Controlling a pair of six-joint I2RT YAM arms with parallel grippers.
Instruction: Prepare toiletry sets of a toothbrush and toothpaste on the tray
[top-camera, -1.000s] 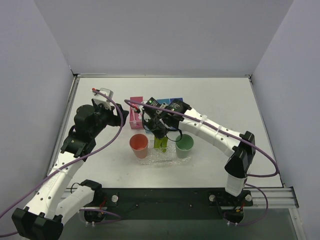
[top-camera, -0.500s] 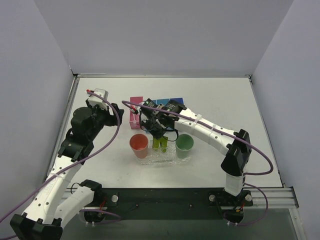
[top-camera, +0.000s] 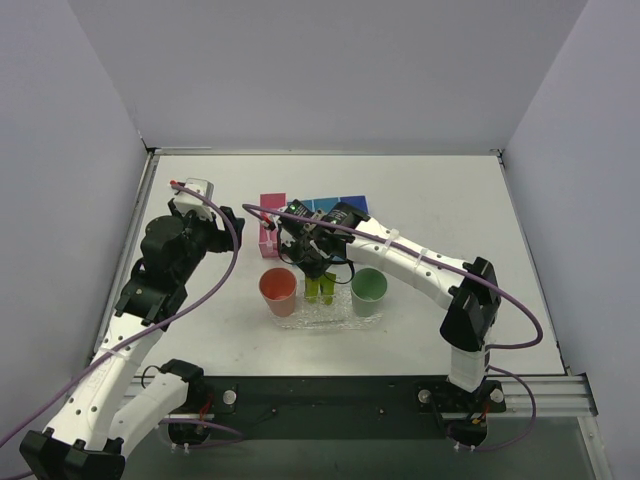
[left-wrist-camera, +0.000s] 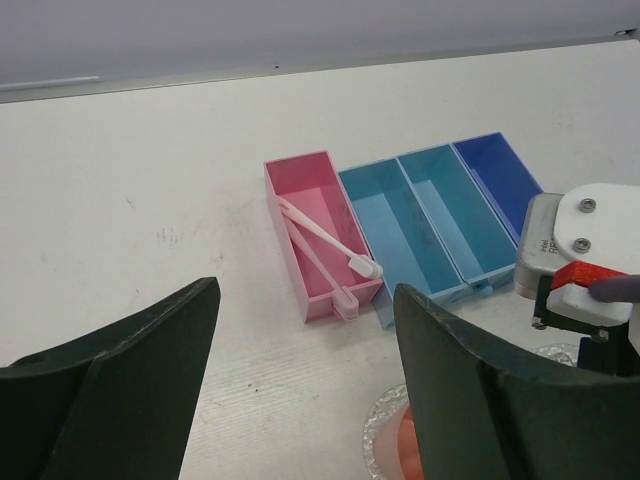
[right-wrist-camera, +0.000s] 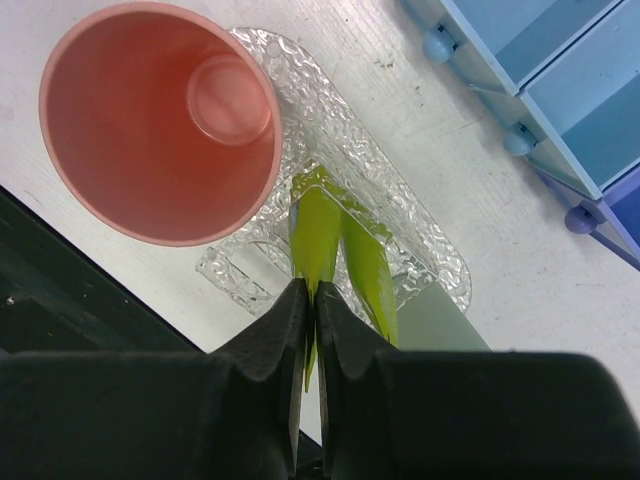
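Overhead view of two white arms at a white table (top-camera: 440, 200). Right gripper (top-camera: 316, 272) pointed down over a clear bumpy tray (top-camera: 335, 320), fingers (right-wrist-camera: 280, 340) pressed almost together and clamped on the thin upper edge of a yellow-green toothpaste tube (right-wrist-camera: 313, 235). Straight out from those fingertips, the gripped tube reaching down to the tray. Just beside it, on the side toward the green cup (top-camera: 368, 286), a second toothpaste tube (right-wrist-camera: 366, 275), leaning and touching the first at the far end. On the gripper's other side, a pink cup (right-wrist-camera: 150, 120), open end up, standing on the tray's end. Farther out past the fingertips, off the tray, a row of blue bins (right-wrist-camera: 545, 60).

Left gripper (left-wrist-camera: 305, 300) poised above the table, well apart from the tray, fingers (left-wrist-camera: 120, 380) spread wide and holding nothing. Straight ahead of the open fingers, a pink bin (left-wrist-camera: 300, 185) with two pink-handled toothbrushes (left-wrist-camera: 325, 235) lying inside in a narrow V, whitish heads at the end nearest the gripper. Right of that bin and touching it, the three blue bins side by side. At the far right edge of the left wrist view, part of the right arm's wrist (left-wrist-camera: 580, 235).
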